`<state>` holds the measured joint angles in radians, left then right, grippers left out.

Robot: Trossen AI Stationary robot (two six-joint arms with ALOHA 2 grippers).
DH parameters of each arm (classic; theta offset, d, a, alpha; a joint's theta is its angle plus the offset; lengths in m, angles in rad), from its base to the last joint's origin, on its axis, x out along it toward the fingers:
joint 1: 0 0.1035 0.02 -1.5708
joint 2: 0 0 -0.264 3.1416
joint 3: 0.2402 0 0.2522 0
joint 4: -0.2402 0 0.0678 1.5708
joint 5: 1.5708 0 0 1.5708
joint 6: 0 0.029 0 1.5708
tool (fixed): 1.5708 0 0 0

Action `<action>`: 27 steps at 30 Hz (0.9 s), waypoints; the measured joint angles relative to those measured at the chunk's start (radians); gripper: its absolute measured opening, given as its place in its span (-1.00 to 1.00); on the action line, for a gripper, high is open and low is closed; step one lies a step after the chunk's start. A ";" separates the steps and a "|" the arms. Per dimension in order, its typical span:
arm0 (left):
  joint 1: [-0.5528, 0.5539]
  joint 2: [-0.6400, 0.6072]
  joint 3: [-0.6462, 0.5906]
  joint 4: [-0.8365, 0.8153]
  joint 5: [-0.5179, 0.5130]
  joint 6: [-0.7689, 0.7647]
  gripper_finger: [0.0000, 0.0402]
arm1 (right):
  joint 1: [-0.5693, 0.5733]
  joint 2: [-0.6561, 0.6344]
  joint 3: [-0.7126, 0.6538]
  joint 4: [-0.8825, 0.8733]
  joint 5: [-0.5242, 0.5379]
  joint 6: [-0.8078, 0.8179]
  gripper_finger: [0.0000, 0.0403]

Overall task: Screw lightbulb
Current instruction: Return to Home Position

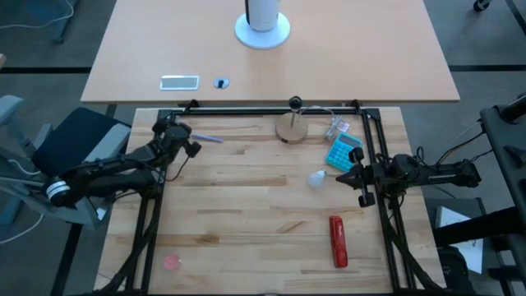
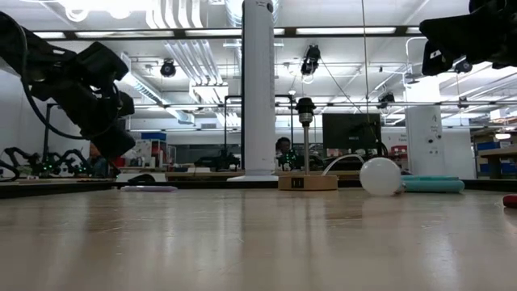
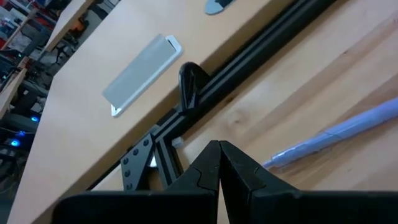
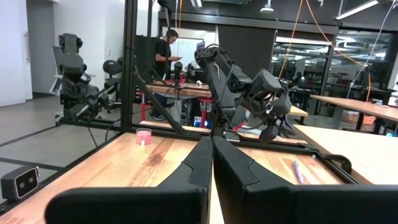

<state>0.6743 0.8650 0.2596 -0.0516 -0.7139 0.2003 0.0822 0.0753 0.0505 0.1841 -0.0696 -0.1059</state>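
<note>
The small white frosted lightbulb (image 1: 318, 177) lies on its side on the wooden table, right of centre; it also shows in the low view (image 2: 380, 176). The round wooden disc with its thin dark-topped post (image 1: 292, 127) stands near the far edge (image 2: 306, 179). My right gripper (image 1: 356, 178) is shut and empty, above the table just right of the bulb. My left gripper (image 1: 171, 129) is shut and empty, raised at the far left near the black frame.
A blue calculator (image 1: 343, 153) lies right of the disc, a red tool (image 1: 338, 241) at the near right, a pink roll (image 1: 171, 262) at the near left, a purple pen (image 1: 207, 139) by my left gripper. A black frame (image 1: 263, 108) bounds the table.
</note>
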 joint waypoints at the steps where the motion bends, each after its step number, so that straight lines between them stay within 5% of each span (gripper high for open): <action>1: 0.000 0.004 0.000 0.000 0.000 0.000 -1.00 | 0.000 0.000 0.000 0.000 0.000 0.000 -0.96; 27: 0.000 0.024 0.000 0.006 0.000 0.000 -1.00 | 0.000 0.000 0.000 0.000 0.000 0.000 -0.96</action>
<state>0.6743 0.8890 0.2596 -0.0456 -0.7139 0.2001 0.0826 0.0753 0.0505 0.1841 -0.0696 -0.1062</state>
